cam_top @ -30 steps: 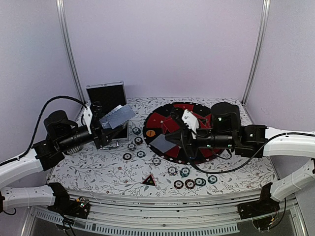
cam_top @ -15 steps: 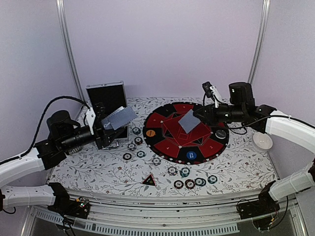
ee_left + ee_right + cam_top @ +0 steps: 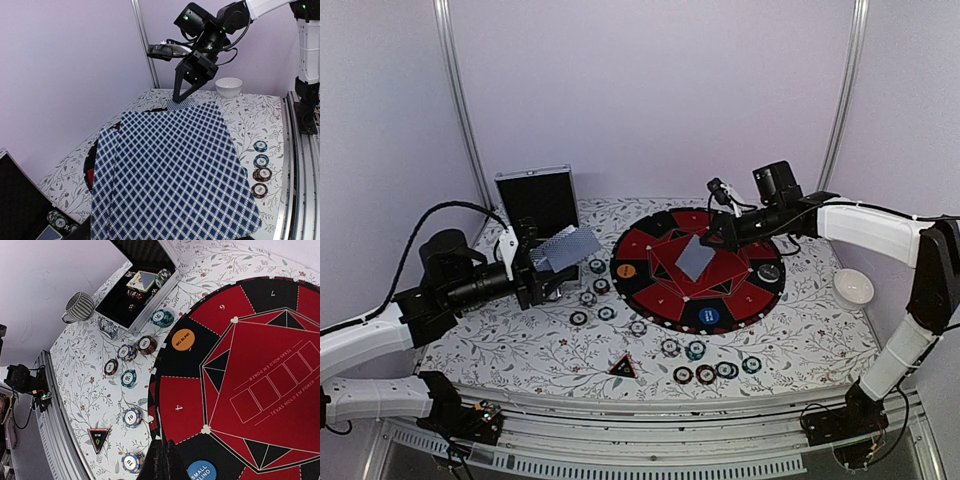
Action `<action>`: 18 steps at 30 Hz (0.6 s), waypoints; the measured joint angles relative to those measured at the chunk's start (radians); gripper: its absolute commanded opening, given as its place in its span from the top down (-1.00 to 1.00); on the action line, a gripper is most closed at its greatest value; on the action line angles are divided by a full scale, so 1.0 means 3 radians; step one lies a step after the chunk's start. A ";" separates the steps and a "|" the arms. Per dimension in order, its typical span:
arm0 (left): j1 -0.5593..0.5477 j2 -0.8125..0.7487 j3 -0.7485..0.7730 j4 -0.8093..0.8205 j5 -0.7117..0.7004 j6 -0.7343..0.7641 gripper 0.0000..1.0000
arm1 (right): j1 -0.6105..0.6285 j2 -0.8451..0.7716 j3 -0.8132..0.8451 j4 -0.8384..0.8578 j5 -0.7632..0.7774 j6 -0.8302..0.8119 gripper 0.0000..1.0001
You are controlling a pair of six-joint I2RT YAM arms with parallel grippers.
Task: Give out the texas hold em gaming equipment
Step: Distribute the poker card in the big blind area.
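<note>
1. Silver-edged black case (image 3: pixel 536 196) stands open at the far left of the table (image 3: pixel 500 345), with its lid upright.
2. My left hand (image 3: pixel 548 264) hovers just in front of that case. Its fingers are partly apart and clamped on a fanned stack of blue-and-white checked playing cards (image 3: pixel 170 175), which it holds up off the table.
3. Small round striped-edge poker chips (image 3: pixel 606 313) in teal, red and brown lie flat on the flowered table. They are scattered from beside the case down to a short row near the front edge.
4. A small red-and-black triangle (image 3: pixel 623 367) lies near the front edge, just left of that row.
5. The large round red-and-black mat (image 3: pixel 665 295) covers the middle of the table. On its rim sit an orange round button (image 3: pixel 625 270) at the left, a blue round button (image 3: pixel 708 316) at the near side and a black round button (image 3: pixel 769 272) at the right.
6. My right hand (image 3: pixel 161 461) reaches over the far side of the mat with its fingers pressed shut on a single checked playing card (image 3: pixel 695 258). The card hangs tilted above the mat's red middle.
7. A white bowl (image 3: pixel 853 287) sits at the far right, apart from the mat.
</note>
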 measured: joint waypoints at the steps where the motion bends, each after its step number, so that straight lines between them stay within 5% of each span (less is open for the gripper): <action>1: 0.0000 0.0001 -0.0001 0.0001 0.0003 0.0000 -0.08 | 0.0000 0.0067 0.0019 -0.0018 -0.0047 -0.0019 0.96; 18: 0.0000 -0.0011 -0.0006 0.0000 -0.0009 0.0060 -0.08 | 0.0000 0.0875 0.0169 -0.0154 -0.0727 -0.0136 0.96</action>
